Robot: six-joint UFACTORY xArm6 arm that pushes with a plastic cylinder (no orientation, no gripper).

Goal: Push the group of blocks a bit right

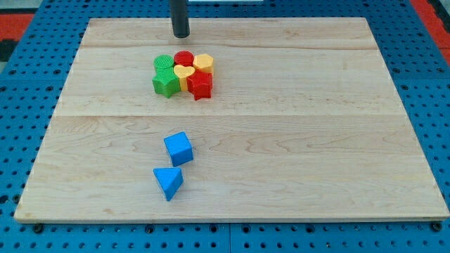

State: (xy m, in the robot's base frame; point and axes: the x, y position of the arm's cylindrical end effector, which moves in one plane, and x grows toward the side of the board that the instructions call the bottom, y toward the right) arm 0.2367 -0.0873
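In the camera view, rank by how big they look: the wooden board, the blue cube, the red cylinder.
1. Wooden board, by far the largest.
2. Blue cube.
3. Red cylinder, though it sits farther up the view and is partly hidden, so that gap is unsure.

Six small blocks sit packed together, touching, near the top of the board. In the back row are a green round block [164, 63], a red round block [184, 58] and a yellow block [204, 62]. In front are a green star-shaped block [165, 83], a yellow heart block [184, 73] and a red star-shaped block [200, 85].
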